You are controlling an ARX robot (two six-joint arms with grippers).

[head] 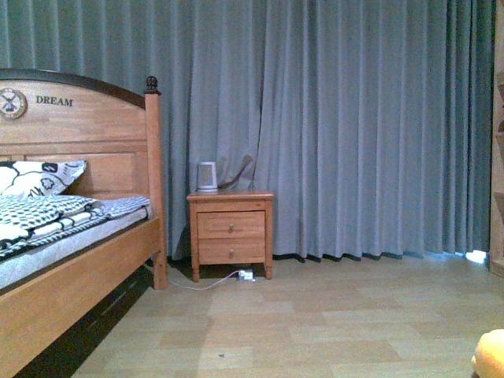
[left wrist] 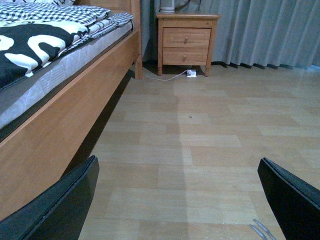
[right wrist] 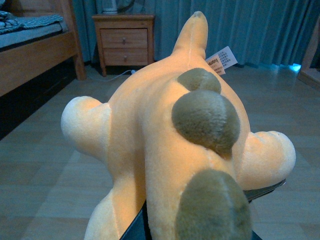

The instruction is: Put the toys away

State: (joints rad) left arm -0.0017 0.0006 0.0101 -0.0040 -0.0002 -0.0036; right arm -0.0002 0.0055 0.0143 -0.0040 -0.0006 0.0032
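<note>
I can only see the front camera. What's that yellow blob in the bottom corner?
Observer: It's a plush toy. The right wrist view shows it up close: orange-yellow, with olive-brown spots and a white tag.
Operator: Is the robot holding it, or is it lying on the floor?
Observer: It looks held. The right tool is mostly hidden under it, but one of its dark fingers pokes out beneath the toy, and the floor lies well below.
</note>
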